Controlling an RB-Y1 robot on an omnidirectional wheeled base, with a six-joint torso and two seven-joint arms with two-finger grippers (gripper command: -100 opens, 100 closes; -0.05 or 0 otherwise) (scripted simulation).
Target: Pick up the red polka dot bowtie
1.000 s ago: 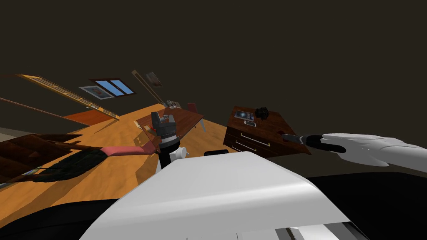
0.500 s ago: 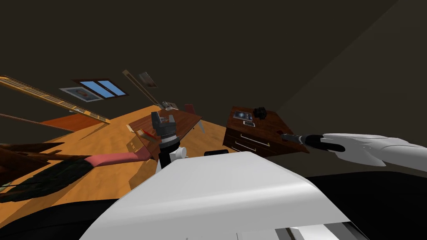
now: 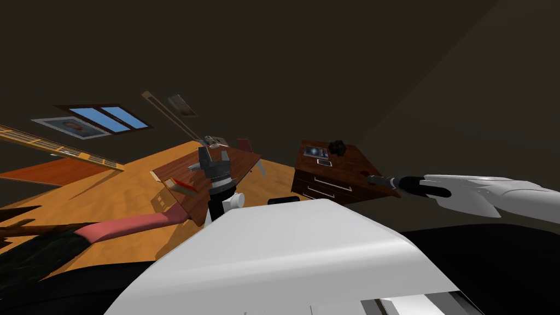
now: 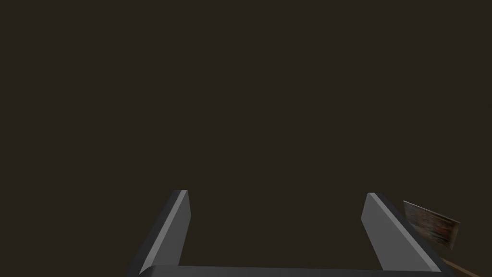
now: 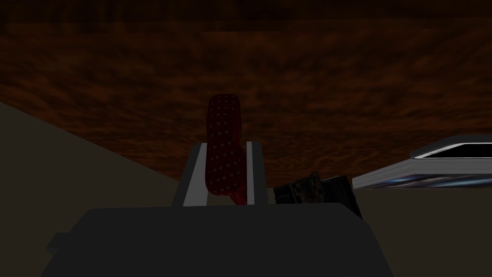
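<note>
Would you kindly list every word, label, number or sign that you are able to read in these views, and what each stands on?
No text can be read.
The framed picture on the wall: too blurred.
The small picture in the left wrist view: blurred, unreadable.
The flat items on the dresser: too small to read.
The bowtie: white dots only, no lettering.

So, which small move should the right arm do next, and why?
Probably lift the right end effector straight up a little. Its fingers press both sides of the red dotted bowtie, so the grasp looks made. The brown wooden dresser top lies just behind the bowtie, and rising should take it clear of that wood.
</note>
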